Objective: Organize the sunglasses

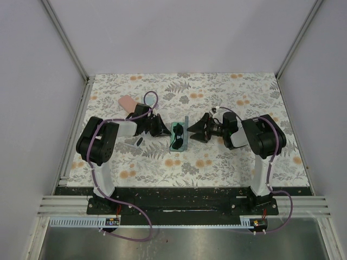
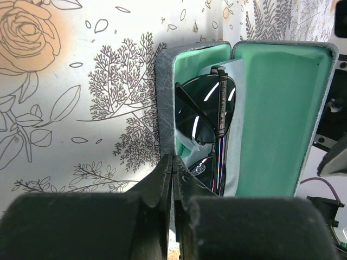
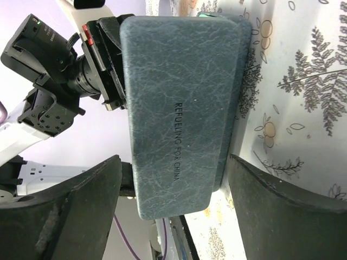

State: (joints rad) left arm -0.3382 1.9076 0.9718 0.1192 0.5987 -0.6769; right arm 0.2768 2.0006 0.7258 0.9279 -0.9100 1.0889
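Observation:
A grey-blue case (image 1: 179,142) lies open mid-table, its lid (image 3: 179,103) standing upright. Inside its mint lining (image 2: 276,108), a folded black thin-framed pair of sunglasses (image 2: 209,108) rests on a light blue cloth (image 2: 233,168). My left gripper (image 2: 173,160) is shut, its tips at the case's near rim; I cannot tell whether it pinches anything. It sits just left of the case in the top view (image 1: 164,130). My right gripper (image 3: 173,184) is open, its jaws spread either side of the lid's outer face, just right of the case (image 1: 194,131). The whitish-framed pair is not clearly visible.
A pink case (image 1: 127,102) lies at the back left, behind the left arm. A small dark and pale object (image 1: 137,142) lies by the left arm, too small to identify. The left arm's wrist (image 3: 59,76) shows beyond the lid. White walls enclose the table.

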